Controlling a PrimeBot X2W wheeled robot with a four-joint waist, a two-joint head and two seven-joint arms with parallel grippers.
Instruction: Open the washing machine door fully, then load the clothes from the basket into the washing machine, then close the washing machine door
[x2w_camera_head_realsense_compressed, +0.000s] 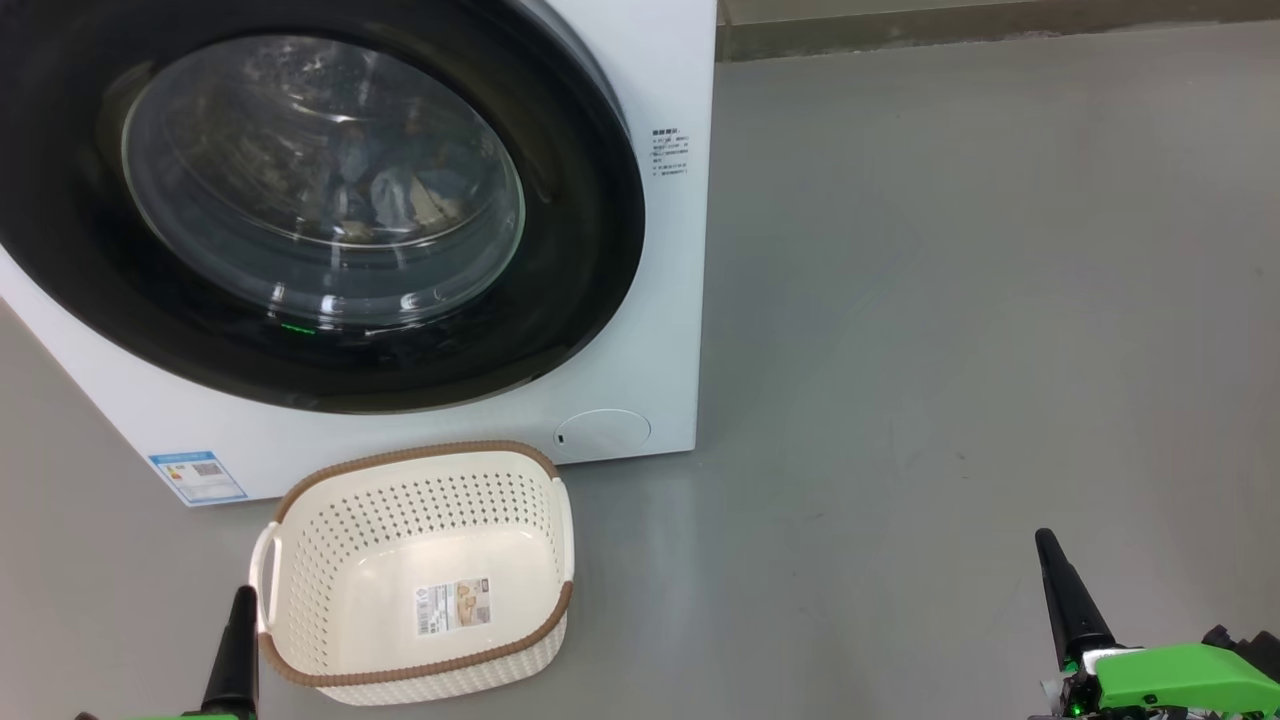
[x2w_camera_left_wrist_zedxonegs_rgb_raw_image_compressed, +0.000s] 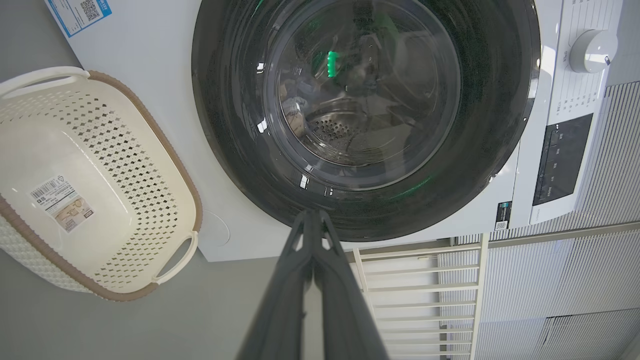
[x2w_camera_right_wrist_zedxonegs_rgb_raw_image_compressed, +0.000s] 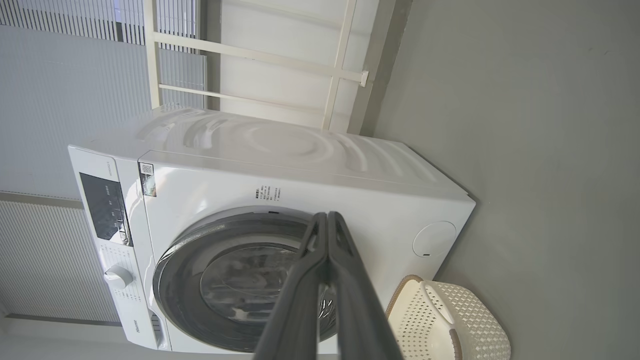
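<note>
We read the task as essentially done. The washing machine door (x2w_camera_head_realsense_compressed: 560, 300) sat closed, looking flush against the front of the washing machine (x2w_camera_head_realsense_compressed: 665, 300), though we couldn't confirm the latch. The clothes (x2w_camera_head_realsense_compressed: 395, 195) showed as a bluish heap with pale patches behind the glass, low in the drum (x2w_camera_left_wrist_zedxonegs_rgb_raw_image_compressed: 335, 132); the print was too blurred to make out. The basket (x2w_camera_head_realsense_compressed: 415, 455) stood on the floor (x2w_camera_head_realsense_compressed: 950, 300) just in front of the machine, below the door, with nothing in it but its label sticker (x2w_camera_head_realsense_compressed: 453, 606). We judged nothing was left beyond maybe a latch check. The left gripper (x2w_camera_head_realsense_compressed: 243, 600) was near the basket's handle side and the right gripper (x2w_camera_head_realsense_compressed: 1046, 548) was well off over the floor. On both, the fingers were pressed together, pinching nothing and touching neither door nor basket. Materials: the door had a wide glossy black rim that picked up green reflections, around a clear bulging glass bowl. The drum was perforated steel. The machine body was a smooth white box with a round flap (x2w_camera_head_realsense_compressed: 603, 432) at its lower corner and a blue label sticker (x2w_camera_head_realsense_compressed: 197, 477). The basket was a cream plastic rounded rectangle with diamond-perforated walls, a solid bottom, a brown woven-look rim and loop handles. The floor was matte grey and smooth. The fingers were long, dark and tapered.
</note>
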